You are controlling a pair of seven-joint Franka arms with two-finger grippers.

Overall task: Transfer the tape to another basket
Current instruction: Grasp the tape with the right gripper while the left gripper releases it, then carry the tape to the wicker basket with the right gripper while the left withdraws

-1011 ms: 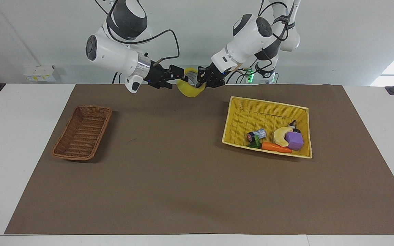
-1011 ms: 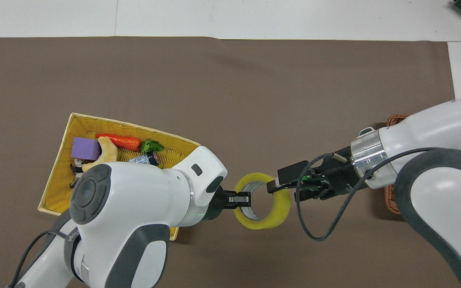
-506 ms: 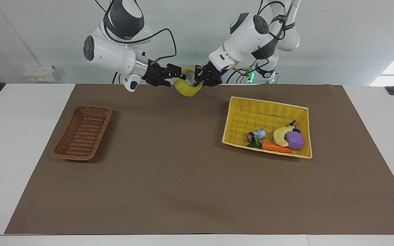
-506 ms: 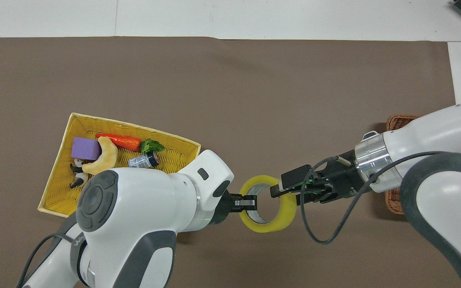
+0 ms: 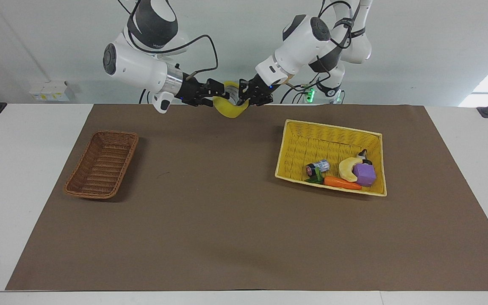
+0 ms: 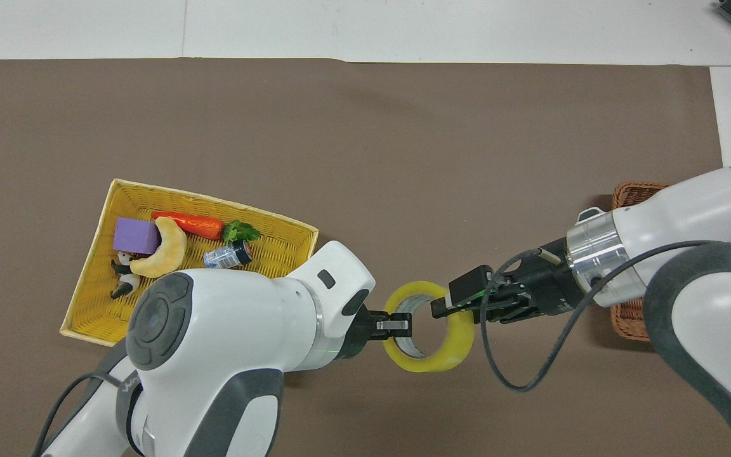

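Note:
The yellow-green tape (image 5: 229, 112) hangs in the air above the mat's edge nearest the robots, between both grippers; it also shows in the overhead view (image 6: 451, 350). My left gripper (image 5: 244, 95) (image 6: 398, 325) is shut on the ring's wall on one side. My right gripper (image 5: 223, 95) (image 6: 443, 306) is closing on the wall on the other side. The brown wicker basket (image 5: 102, 164) stands empty toward the right arm's end of the table; my right arm hides most of it in the overhead view (image 6: 629, 324).
A yellow woven basket (image 5: 333, 129) (image 6: 100, 228) toward the left arm's end holds a carrot (image 5: 341, 182), a purple block (image 5: 364, 174), a banana (image 5: 346, 167) and a small can (image 5: 318, 166). A brown mat (image 5: 210, 203) covers the table.
Both grippers and the tape have shifted together a little toward the right arm's end. The right gripper's fingers are closing onto the ring's wall.

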